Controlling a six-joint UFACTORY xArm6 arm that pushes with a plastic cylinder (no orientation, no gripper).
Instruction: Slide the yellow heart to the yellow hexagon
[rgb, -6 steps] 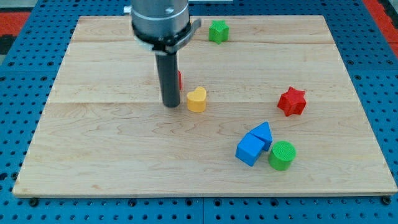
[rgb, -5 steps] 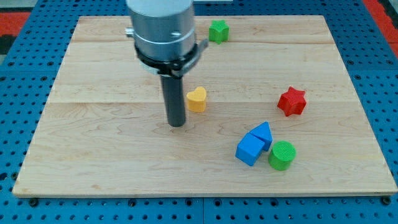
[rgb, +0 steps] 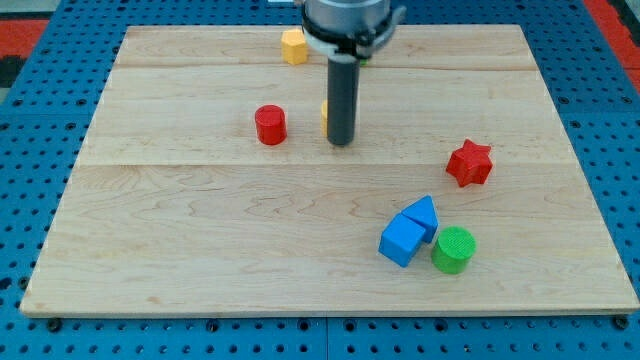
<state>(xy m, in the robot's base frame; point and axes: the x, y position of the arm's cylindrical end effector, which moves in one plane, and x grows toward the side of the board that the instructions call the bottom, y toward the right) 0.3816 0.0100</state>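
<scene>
The yellow heart is almost wholly hidden behind my rod; only a thin yellow sliver shows at the rod's left edge. My tip rests on the board just below and in front of the heart, touching or nearly touching it. The yellow hexagon sits near the view's top, up and to the left of the heart, with a clear gap between them.
A red cylinder stands left of my tip. A red star lies to the right. Two blue blocks and a green cylinder cluster at the lower right. The arm hides the board's top centre.
My tip has swung from the heart's lower left to its near side, further right and up. The heart has moved up the board. The red cylinder and yellow hexagon now show; the green star is hidden.
</scene>
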